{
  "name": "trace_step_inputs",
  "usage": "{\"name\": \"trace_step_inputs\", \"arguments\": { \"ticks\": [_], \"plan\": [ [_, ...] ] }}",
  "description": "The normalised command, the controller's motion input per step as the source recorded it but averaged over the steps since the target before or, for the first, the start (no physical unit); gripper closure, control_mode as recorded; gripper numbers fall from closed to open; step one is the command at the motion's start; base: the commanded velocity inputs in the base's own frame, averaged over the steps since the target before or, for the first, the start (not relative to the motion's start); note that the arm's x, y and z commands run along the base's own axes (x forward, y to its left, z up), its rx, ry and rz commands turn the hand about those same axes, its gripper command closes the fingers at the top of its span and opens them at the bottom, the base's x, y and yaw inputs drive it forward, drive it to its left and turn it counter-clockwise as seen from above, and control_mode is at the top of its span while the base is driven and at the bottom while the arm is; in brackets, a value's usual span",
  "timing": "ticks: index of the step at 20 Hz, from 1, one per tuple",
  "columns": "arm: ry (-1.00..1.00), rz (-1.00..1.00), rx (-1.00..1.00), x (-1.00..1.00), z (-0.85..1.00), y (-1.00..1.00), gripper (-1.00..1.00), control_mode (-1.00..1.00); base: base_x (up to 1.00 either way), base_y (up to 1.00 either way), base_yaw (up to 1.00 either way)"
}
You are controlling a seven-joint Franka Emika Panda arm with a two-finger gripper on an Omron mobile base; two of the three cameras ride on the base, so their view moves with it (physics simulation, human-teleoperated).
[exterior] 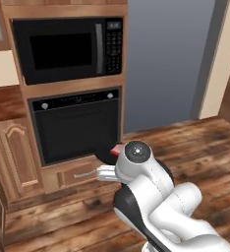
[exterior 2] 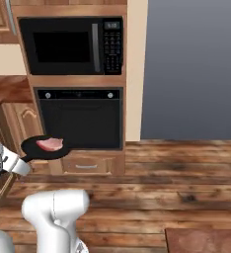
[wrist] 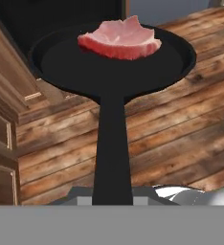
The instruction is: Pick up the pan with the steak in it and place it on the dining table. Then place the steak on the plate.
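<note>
From my hand view I looked straight along the pan [wrist: 114, 67]: its straight black handle ran from the bottom of that view up to the round black bowl, and the steak [wrist: 119, 38] lay toward the far side of the bowl, pink on top with a red edge facing me. Beneath the pan was the plank floor [wrist: 181, 129], with wooden cabinet fronts [wrist: 4, 119] off to the left.

The right base view gave what the hand view could not: the whole pan [exterior 2: 46, 147] held level in the air, in front of the black oven door [exterior 2: 80, 118], with the steak [exterior 2: 50, 144] resting in it and the microwave [exterior 2: 70, 45] above the oven. At the lower right of that view showed a corner of the reddish dining table [exterior 2: 206, 241].

In the left base view my own arm covered most of the pan [exterior: 107, 156]; just a dark rim and a sliver of steak [exterior: 116, 150] showed beside it.

My gripper [wrist: 113, 200] was pinched tight on the near end of the pan's handle, carrying it clear of the floor.
</note>
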Motion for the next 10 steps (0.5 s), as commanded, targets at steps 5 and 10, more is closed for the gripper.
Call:
{"name": "trace_step_inputs", "arguments": {
  "ticks": [5, 10],
  "plan": [
    [0.00, 0.00, 0.00, 0.00, 0.00, 0.00, 1.00, 1.00, 1.00, 0.16, 0.00],
    [0.00, 0.00, 0.00, 0.00, 0.00, 0.00, 1.00, 1.00, 1.00, 0.05, 0.00]
  ]
}}
